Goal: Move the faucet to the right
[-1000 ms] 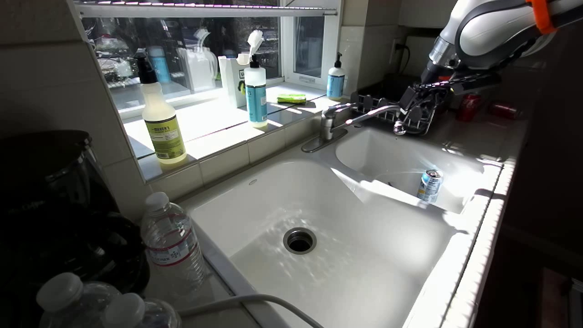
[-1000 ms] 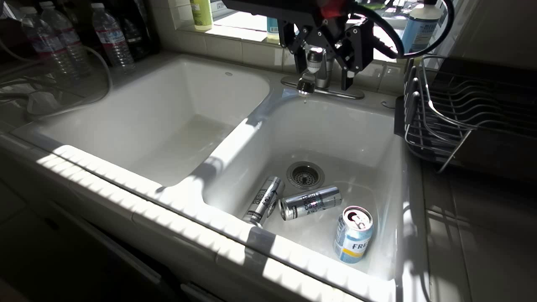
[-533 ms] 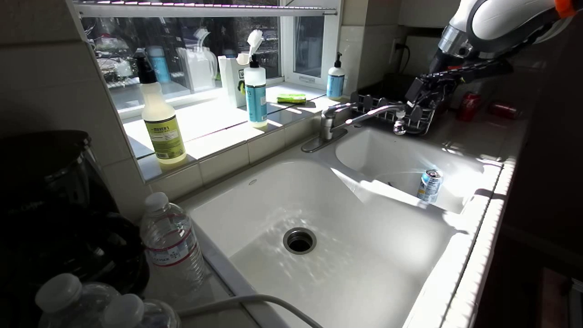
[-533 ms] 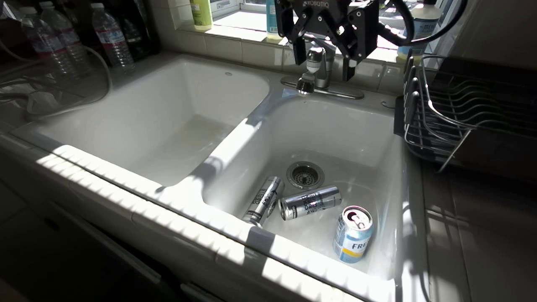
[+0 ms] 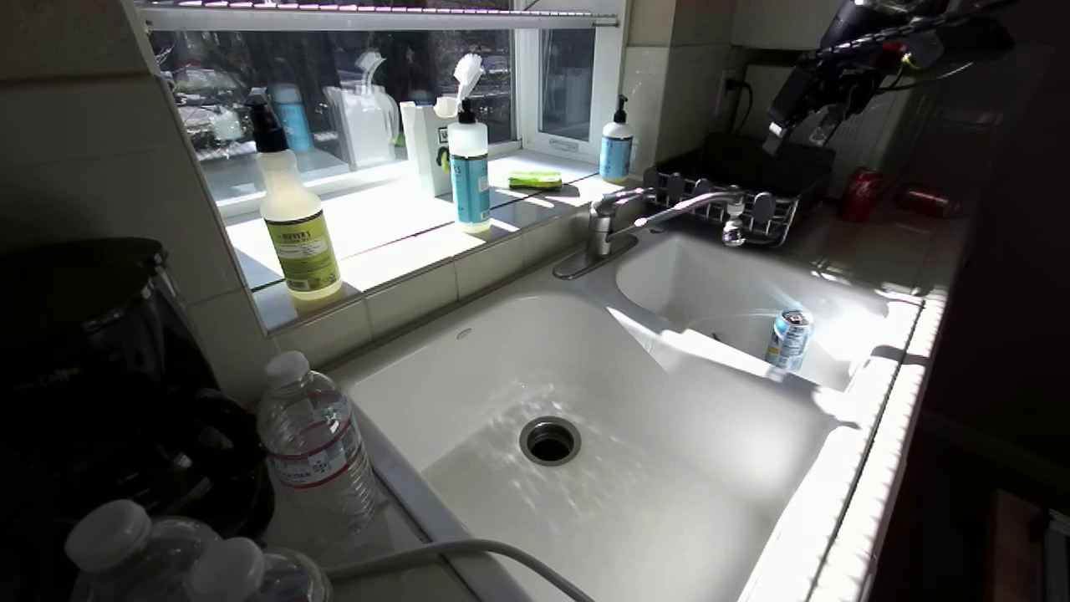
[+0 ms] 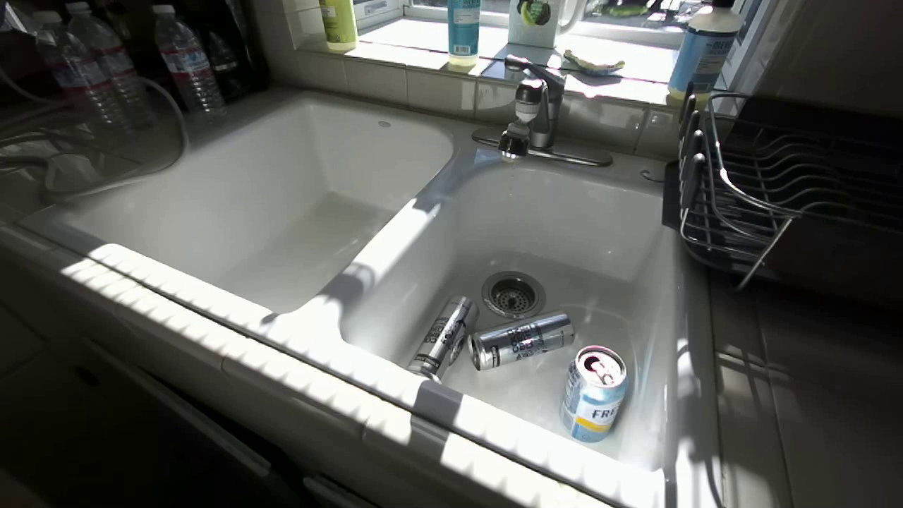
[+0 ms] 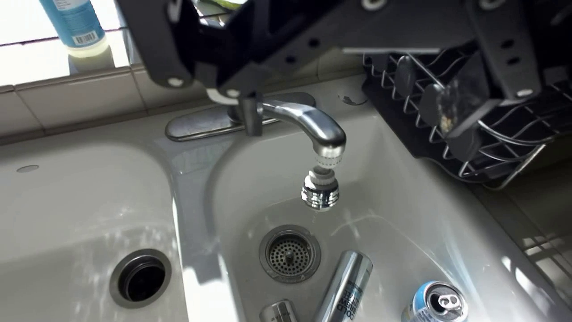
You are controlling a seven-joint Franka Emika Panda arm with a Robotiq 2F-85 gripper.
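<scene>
The gripper (image 5: 798, 136) hung higher than the faucet (image 5: 600, 227), clear of it, fingers (image 7: 253, 118) wide apart with nothing between. The spout (image 7: 324, 127) reached out over the basin (image 6: 578, 219) holding the cans (image 6: 522, 342).

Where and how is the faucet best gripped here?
Likely by the spout near its outer end, coming from above, fingers on either side. The spout is slim, juts out over the sink, and has open space above and beside its end. The nozzle below hangs from a narrower neck and might twist.
</scene>
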